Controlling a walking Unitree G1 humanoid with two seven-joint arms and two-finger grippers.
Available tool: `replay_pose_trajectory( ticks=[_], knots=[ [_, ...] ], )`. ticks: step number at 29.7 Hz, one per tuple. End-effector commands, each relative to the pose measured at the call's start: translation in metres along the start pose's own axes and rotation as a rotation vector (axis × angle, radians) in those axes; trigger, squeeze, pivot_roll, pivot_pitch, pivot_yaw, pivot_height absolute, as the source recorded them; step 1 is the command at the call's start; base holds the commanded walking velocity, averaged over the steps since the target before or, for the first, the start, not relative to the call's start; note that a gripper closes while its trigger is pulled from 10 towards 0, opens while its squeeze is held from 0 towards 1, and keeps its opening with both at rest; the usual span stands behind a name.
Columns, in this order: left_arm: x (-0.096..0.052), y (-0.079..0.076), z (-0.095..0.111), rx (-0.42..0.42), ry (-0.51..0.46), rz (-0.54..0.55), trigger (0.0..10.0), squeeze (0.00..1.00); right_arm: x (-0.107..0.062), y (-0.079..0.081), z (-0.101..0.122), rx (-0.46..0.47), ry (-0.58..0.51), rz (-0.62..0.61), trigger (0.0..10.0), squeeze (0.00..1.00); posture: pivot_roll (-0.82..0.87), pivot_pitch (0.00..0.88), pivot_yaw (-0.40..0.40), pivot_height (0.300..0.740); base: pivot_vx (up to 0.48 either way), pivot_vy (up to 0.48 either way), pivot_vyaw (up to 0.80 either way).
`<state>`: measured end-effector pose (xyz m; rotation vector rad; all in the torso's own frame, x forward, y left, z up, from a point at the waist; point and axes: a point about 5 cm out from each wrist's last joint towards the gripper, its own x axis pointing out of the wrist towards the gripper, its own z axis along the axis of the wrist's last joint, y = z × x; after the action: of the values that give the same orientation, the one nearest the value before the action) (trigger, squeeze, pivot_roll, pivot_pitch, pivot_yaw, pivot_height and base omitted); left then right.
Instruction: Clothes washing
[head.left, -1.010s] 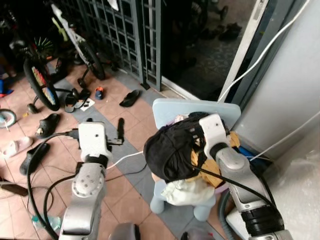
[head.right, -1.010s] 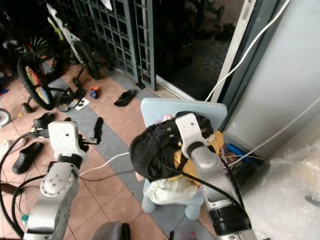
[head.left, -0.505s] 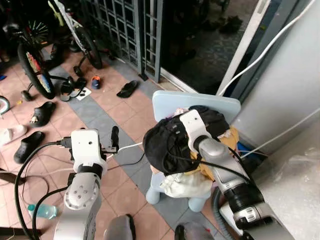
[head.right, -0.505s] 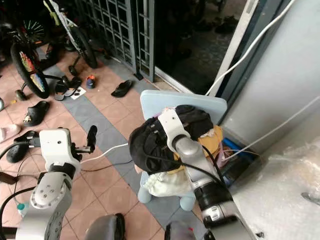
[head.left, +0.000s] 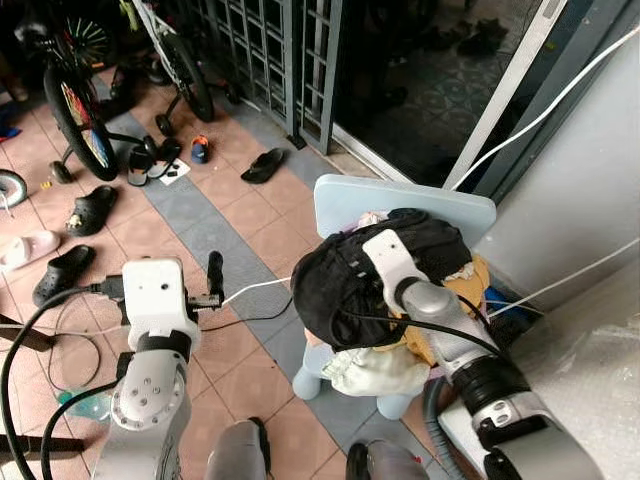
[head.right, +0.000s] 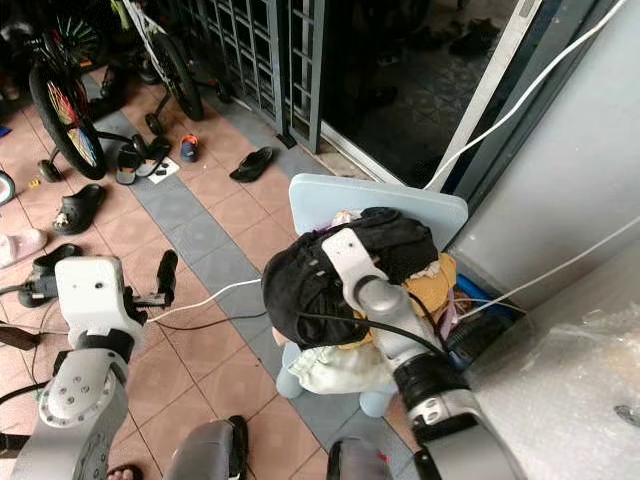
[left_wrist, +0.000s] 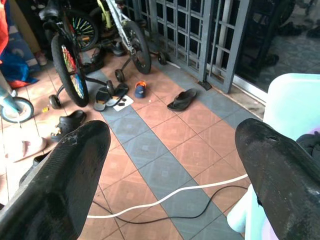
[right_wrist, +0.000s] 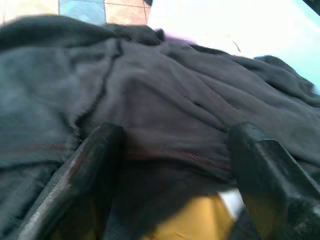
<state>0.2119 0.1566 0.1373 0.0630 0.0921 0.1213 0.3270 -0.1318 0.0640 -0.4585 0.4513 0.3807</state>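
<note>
A heap of clothes lies on a small light-blue chair (head.left: 400, 205). A black garment (head.left: 330, 290) is on top, a yellow one (head.left: 475, 280) sits under it, and a cream one (head.left: 375, 370) hangs over the seat's front. My right gripper (right_wrist: 175, 165) is down on the black garment (right_wrist: 165, 100), open, with both fingers spread wide and dark cloth bulging between them. My left gripper (left_wrist: 170, 165) hangs open in the air over the tiled floor, left of the chair, with nothing between its fingers (head.left: 215, 275).
A white cable (head.left: 255, 290) and a black one run across the tiles to the chair. Bicycles (head.left: 75, 110), sandals (head.left: 262, 165) and shoes crowd the far left by a metal gate (head.left: 270, 50). A wall and a plastic-wrapped bulk (head.left: 600, 350) close the right side.
The camera has shifted. My right gripper has come down onto the black garment. The left arm has dropped a little.
</note>
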Motion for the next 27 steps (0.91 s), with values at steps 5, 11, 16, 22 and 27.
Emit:
replay_pose_trajectory(
  ticks=[5,11,16,22,27],
  knots=[
    [0.008,-0.013,0.001,-0.033,0.0,-0.009,10.0,0.0,-0.009,-0.017,-0.014,-0.007,0.047,-0.019,0.0,0.0,0.07,0.188,-0.056,0.74,0.0,0.0,0.0],
    [0.011,-0.013,-0.003,-0.045,0.002,0.031,10.0,0.0,-0.014,-0.016,-0.023,0.003,0.076,0.009,0.0,0.0,0.05,0.172,-0.088,0.74,0.0,0.0,0.0],
    [0.012,-0.012,-0.007,-0.048,0.011,0.042,10.0,0.0,-0.015,-0.008,-0.018,0.024,0.064,0.044,0.0,0.0,0.04,0.164,-0.084,0.74,0.0,0.0,0.0],
    [0.018,-0.014,-0.004,-0.035,0.0,0.032,10.0,0.0,-0.015,0.0,-0.02,0.026,0.072,0.07,0.0,0.0,0.05,0.159,-0.066,0.74,0.0,0.0,0.0],
    [0.024,-0.015,0.004,-0.011,-0.022,-0.027,10.0,0.0,-0.018,-0.011,0.0,-0.112,0.001,-0.032,0.0,0.0,0.04,0.141,-0.048,0.74,0.0,0.0,0.0]
  ],
)
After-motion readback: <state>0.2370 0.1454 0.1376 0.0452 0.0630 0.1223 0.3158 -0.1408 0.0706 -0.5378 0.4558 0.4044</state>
